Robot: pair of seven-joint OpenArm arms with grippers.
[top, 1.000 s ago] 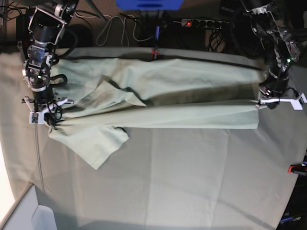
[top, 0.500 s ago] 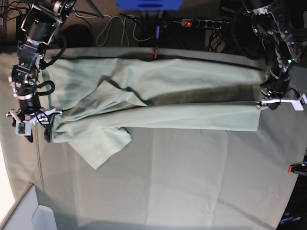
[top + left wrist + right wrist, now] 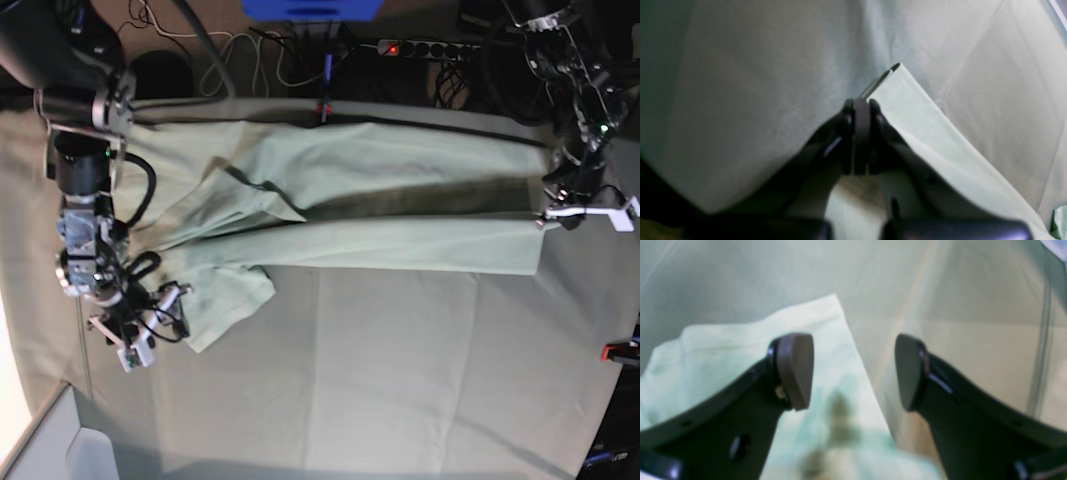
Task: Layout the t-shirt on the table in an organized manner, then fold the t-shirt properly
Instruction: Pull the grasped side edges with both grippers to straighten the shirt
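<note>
Two hands are at work: the t-shirt (image 3: 380, 200), spread on the tabletop (image 3: 400, 370), has been released by the right hand (image 3: 853, 373), now beside its sleeve; the left hand (image 3: 862, 110) stays clenched on the hem, so smoothing can follow.

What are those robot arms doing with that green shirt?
Two robot arms are laying a t-shirt out on a cloth-covered table so they can fold it. The left gripper is pinched shut on a corner of the shirt, holding that end in place. The right gripper is open and holds nothing; it hangs just above the sleeve end. The shirt is stretched long across the table, partly doubled over, but the sleeve end is rumpled.
</note>
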